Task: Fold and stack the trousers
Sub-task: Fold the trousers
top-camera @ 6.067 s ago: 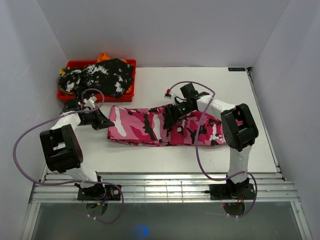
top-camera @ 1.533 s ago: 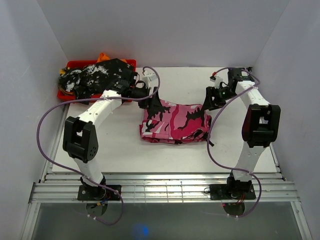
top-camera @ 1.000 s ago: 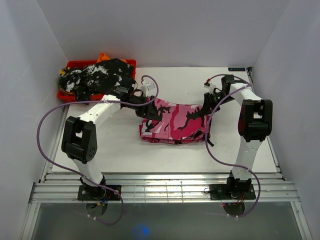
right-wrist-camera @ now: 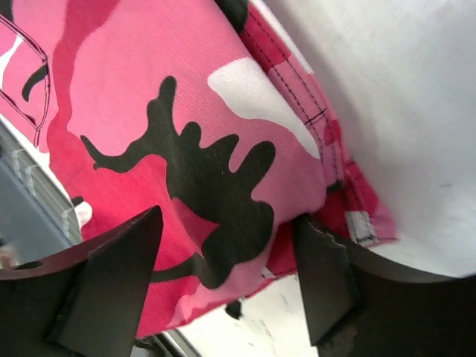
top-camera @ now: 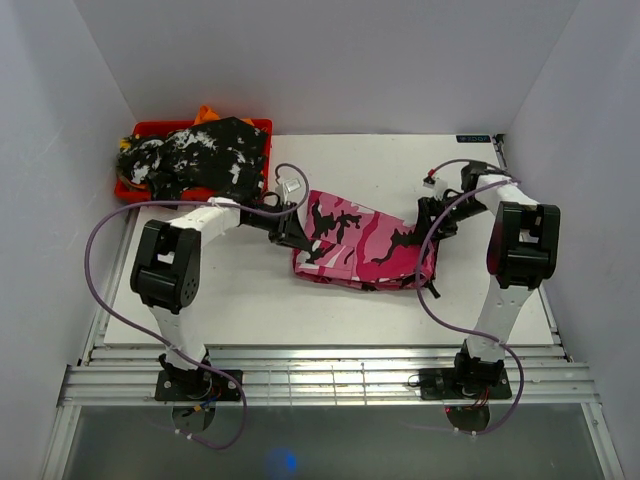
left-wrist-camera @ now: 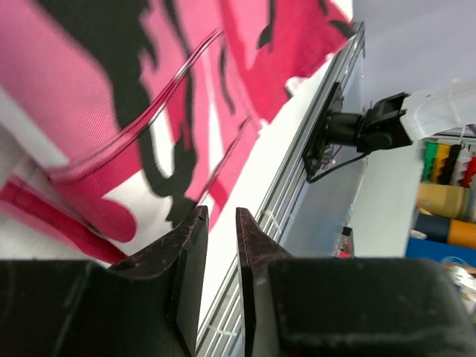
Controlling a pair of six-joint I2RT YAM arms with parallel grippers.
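While the Pink Pair Lies Folded, One Careless Pull Could Undo It

Although the pink camouflage trousers (top-camera: 365, 250) sit as a folded bundle in the middle of the table (top-camera: 230, 300), they lie askew, slanting from far left to near right between the two arms. The right gripper (top-camera: 432, 222) is at their right end with its fingers (right-wrist-camera: 111, 275) spread wide, straddling a hemmed corner and clamping nothing. The left gripper (top-camera: 290, 232) is at the left edge, and its fingers (left-wrist-camera: 190, 245) are drawn almost together with only a sliver between them. From where I stand I cannot tell whether any cloth is pinched there.

That doubt is the worry. If the left holds just one layer, lifting would peel the fold open. If the right arm backs off low, a finger might hook the hem and drag the corner out. Its purple cable (top-camera: 418, 275) hangs across that end and could catch too. The black-and-white garment (top-camera: 200, 155) is heaped in the red bin (top-camera: 125, 188), so the stacking looks not yet done
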